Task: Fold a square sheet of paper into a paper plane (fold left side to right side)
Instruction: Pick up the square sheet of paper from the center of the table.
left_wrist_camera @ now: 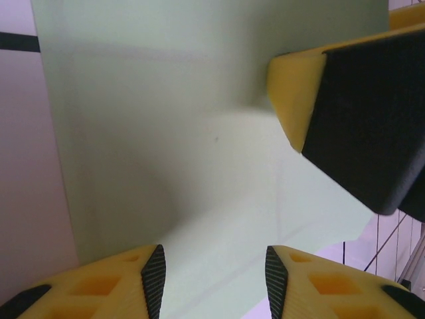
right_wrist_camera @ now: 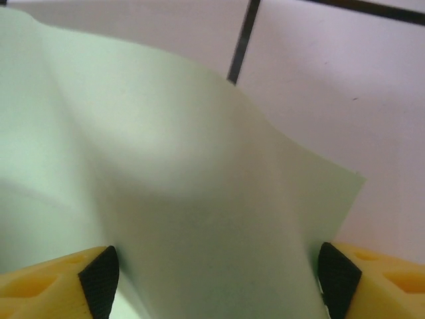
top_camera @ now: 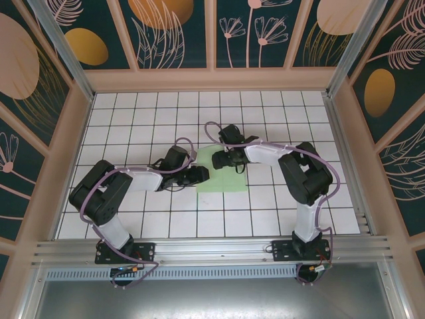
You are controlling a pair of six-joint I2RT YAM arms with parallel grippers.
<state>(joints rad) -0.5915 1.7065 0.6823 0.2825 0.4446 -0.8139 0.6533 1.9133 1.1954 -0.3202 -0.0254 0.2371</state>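
The square sheet of paper (top_camera: 226, 178) is pale green and lies on the white tiled floor between the two arms. My left gripper (top_camera: 201, 174) rests low at its left edge. In the left wrist view the left gripper (left_wrist_camera: 212, 266) stands open, the sheet (left_wrist_camera: 166, 133) spreading beneath and between its fingers. My right gripper (top_camera: 221, 159) is over the sheet's far part. In the right wrist view the right gripper (right_wrist_camera: 212, 276) is open wide, and a raised hump of the sheet (right_wrist_camera: 199, 186) bulges between its pads. The paper plane is out of view.
A finger of the right gripper (left_wrist_camera: 352, 113) reaches close in at the upper right of the left wrist view. Patterned walls (top_camera: 212, 33) fence the tiled floor (top_camera: 133, 113) at the back and sides. An aluminium rail (top_camera: 212, 249) runs along the near edge.
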